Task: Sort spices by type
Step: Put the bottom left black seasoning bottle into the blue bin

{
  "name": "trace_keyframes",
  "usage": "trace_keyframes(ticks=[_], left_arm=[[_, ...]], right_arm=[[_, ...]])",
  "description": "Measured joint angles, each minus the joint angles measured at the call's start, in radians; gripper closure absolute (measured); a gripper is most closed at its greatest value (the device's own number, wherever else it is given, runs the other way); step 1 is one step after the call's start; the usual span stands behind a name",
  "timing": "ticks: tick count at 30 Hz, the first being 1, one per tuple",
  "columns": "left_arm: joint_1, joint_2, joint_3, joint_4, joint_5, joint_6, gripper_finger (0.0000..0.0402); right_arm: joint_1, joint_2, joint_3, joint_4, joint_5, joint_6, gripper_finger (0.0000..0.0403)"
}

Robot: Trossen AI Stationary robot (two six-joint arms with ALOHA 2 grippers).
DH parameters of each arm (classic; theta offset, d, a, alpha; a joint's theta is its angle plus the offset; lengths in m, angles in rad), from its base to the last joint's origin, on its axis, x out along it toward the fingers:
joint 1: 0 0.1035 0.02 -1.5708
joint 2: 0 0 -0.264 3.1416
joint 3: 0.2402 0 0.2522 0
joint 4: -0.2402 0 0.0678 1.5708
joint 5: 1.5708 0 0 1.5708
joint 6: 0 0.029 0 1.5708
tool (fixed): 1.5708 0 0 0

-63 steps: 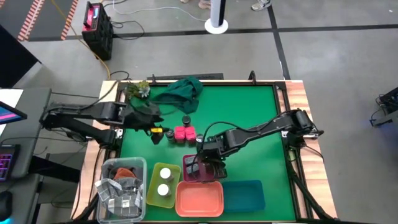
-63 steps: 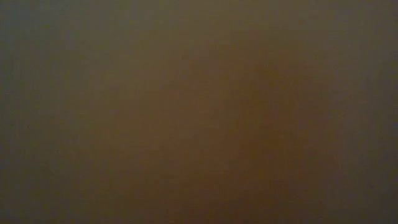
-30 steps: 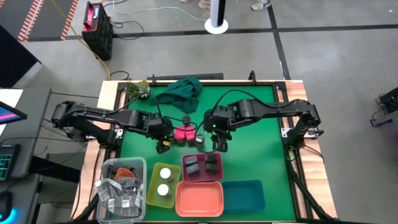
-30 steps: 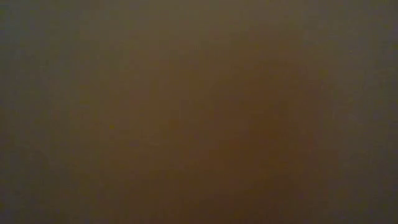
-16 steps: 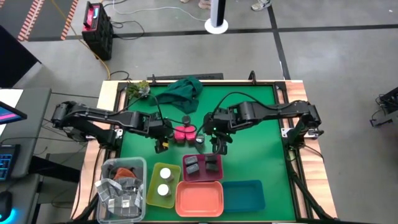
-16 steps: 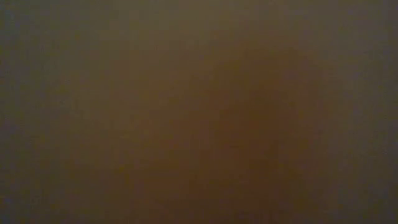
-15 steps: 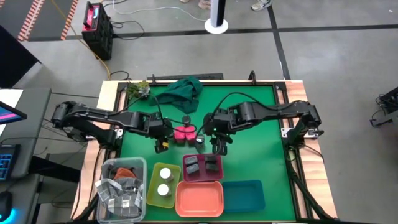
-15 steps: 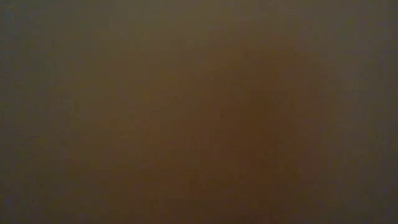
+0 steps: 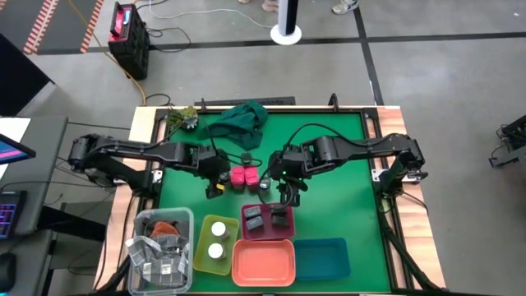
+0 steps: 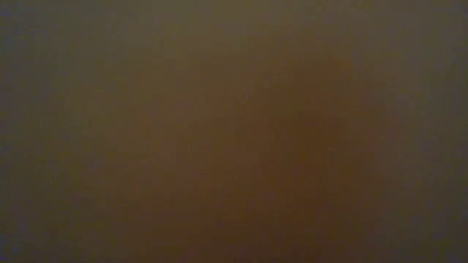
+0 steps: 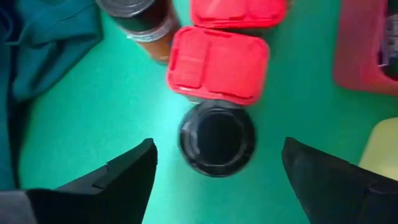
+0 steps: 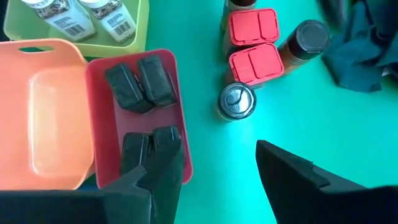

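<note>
My left gripper point(image 11: 217, 180) is open above the green mat, its fingers on either side of a dark round jar point(image 11: 217, 138) without touching it. Two bright pink blocks point(image 11: 217, 62) stand just beyond that jar, with another dark jar point(image 11: 140, 18) beside them. My right gripper point(image 12: 217, 180) is open and empty, hovering near a silver-topped jar point(image 12: 236, 101) and the pink tray point(image 12: 180, 124), which holds several dark grey boxes point(image 12: 140, 84). Two white-lidded jars point(image 12: 81, 18) lie in the yellow tray point(image 9: 201, 247). The low view is dark and shows nothing.
A dark green cloth point(image 9: 238, 123) and a small plant point(image 9: 182, 117) lie at the table's far side. Orange tray point(image 9: 263, 263) and blue tray point(image 9: 322, 257) sit at the near edge, beside a clear bin point(image 9: 160, 247) of odds and ends. Bare mat lies on the right.
My right gripper has left the pink tray and gone up and toward the table's middle, stopping beside the pink blocks. My left gripper has come down over the dark jar next to those blocks. In the last half second only the right has kept nearly still.
</note>
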Motion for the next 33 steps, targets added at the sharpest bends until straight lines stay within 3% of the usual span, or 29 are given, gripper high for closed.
trace_keyframes(ticks=[6,20,31,33], left_arm=[[0.06,0.0,-0.019,0.042,0.032,0.05,0.0061],[0.063,0.11,-0.032,0.097,0.069,0.103,0.007],[0.063,0.094,-0.028,0.093,0.068,0.042,0.0199],[0.063,0.08,-0.022,0.089,0.069,0.035,0.0206]], right_arm=[[-0.002,0.0,0.0,-0.048,0.001,-0.011,0.0175],[-0.009,-0.001,-0.001,-0.09,0.011,-0.029,0.0175],[-0.048,-0.094,-0.002,-0.136,0.044,-0.043,0.0175],[-0.065,-0.124,-0.012,-0.127,0.06,-0.054,0.0175]])
